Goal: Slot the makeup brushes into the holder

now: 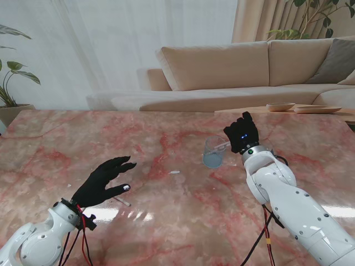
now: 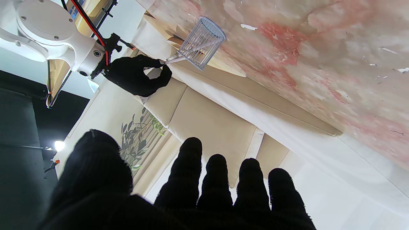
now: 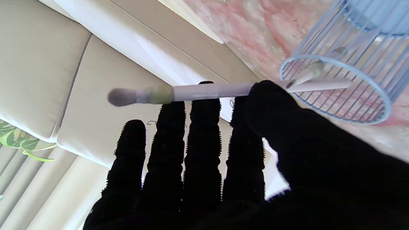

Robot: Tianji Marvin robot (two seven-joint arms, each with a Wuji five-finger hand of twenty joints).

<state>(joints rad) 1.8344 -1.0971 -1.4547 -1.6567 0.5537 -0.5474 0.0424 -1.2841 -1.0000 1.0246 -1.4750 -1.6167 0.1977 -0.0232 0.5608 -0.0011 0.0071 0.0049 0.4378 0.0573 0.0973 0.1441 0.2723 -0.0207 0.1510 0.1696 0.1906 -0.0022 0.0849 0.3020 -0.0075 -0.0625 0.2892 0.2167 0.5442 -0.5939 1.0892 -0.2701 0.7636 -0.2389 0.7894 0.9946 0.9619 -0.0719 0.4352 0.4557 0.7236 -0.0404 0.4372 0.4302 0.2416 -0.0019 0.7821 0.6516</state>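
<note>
The pale blue wire holder (image 1: 213,153) stands upright on the pink marble table (image 1: 183,221), right of centre. My right hand (image 1: 242,133) is just to its right, shut on a lilac-handled makeup brush (image 3: 204,91) pinched between thumb and fingers. The brush lies nearly level: its tail end sits over the holder's rim (image 3: 377,95) and its bristles point away. A second brush (image 3: 311,71) seems to rest inside the holder. My left hand (image 1: 105,180) hovers open over the near left of the table, fingers spread. A slim pale stick (image 1: 120,200), perhaps a brush, lies beside it.
A small white scrap (image 1: 175,172) lies on the table between the hands. Beyond the far edge are a beige sofa (image 1: 233,72), a low wooden table with shallow bowls (image 1: 310,108) and a plant (image 1: 8,83) at the left.
</note>
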